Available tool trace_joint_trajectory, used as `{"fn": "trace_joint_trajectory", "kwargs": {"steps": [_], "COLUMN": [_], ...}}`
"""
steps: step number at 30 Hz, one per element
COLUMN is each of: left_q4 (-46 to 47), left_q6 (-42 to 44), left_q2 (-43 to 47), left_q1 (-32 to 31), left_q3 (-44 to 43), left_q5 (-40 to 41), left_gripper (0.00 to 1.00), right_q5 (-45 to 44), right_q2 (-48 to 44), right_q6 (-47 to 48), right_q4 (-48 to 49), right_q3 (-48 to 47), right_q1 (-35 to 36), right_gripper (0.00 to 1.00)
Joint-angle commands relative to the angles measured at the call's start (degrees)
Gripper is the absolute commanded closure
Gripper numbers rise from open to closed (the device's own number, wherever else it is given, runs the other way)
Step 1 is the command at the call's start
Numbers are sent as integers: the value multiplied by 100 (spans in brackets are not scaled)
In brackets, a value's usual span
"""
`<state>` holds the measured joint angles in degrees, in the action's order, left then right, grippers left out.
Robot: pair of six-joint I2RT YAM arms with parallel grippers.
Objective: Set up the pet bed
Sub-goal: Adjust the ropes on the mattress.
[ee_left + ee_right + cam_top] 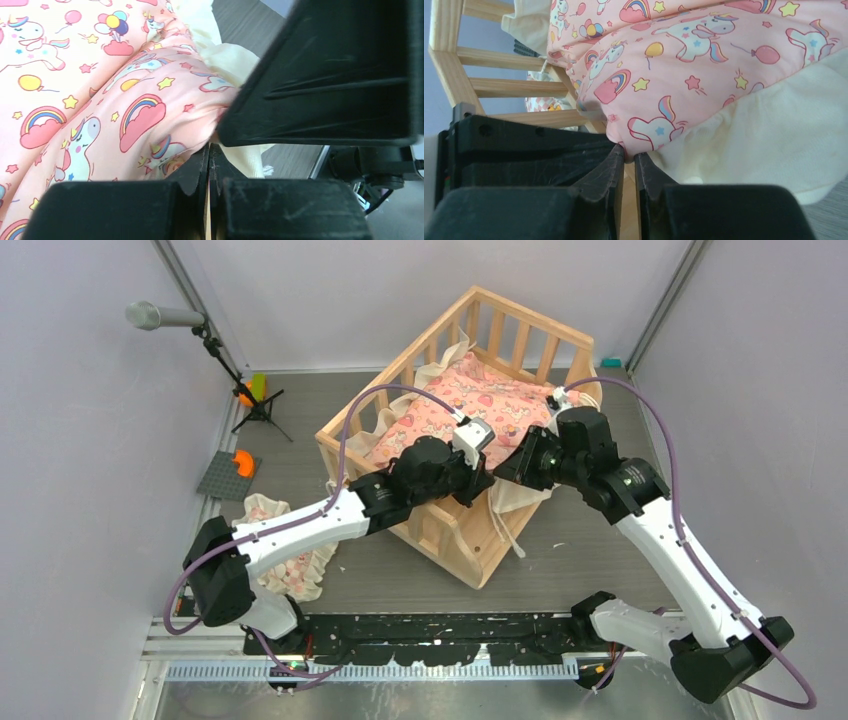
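Although the frame is standing and the bedding is mostly in, the job looks unfinished to me. The pet bed (455, 535) sits upright on its base in the middle of the table (590, 560), turned at an angle, with the left arm reaching over its near-left rail and the right arm over its open near-right side. Inside it lies the pink printed cushion (470, 405), covering most of the base but not lying flat. Along the near-right side its edge is bunched up at the fingers, and its cream frill (515, 495) spills over and hangs outside the frame.

The left fingers (197, 167) are pressed together right at the cushion's bunched edge; whether a fold of fabric is nipped between them cannot be made out. The right fingers (611, 165) stand a narrow slit apart with a corner of the cushion at their tips, and I cannot tell whether they hold it or merely touch it. The small frilled pillow (290, 565) lies on the table outside the frame, beside the left arm and well apart from the cushion.

By my reckoning, the cushion's placing in the frame is not done yet. What is left is to tuck that edge and frill in onto the base, smooth the cushion flat, and then lay the pillow in the bed.
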<state>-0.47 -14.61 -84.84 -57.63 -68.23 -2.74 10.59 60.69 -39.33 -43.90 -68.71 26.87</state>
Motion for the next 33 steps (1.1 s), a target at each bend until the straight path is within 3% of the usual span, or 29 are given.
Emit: {"fn": "trace_joint_trajectory", "kwargs": {"steps": [1,5,11,18,27,33], "left_q4": [-231,-227,-184,-124,-207,-237], "left_q6": [-5,15,29,54,92,107], "left_q2": [-188,-186,-194,-260,-402,-339], "left_q1": [-21,-16,-18,-21,-21,-19], "left_q3": [21,20,-29,-36,-129,-85], "left_q5": [431,435,358,-356,-328,-292], "left_gripper": [100,100,100,100,98,99], "right_q5": [-114,-162,-309,-287,-307,-657], "right_q2": [-311,-290,-599,-371,-499,-347], "right_q6": [86,103,285,275,269,232], "right_q4": [-115,-175,-289,-329,-480,-599], "right_q3": [-351,-392,-389,-320,-345,-349], "right_q1": [-7,-7,-7,-11,-13,-15], "right_gripper": [82,82,71,83,46,37]}}
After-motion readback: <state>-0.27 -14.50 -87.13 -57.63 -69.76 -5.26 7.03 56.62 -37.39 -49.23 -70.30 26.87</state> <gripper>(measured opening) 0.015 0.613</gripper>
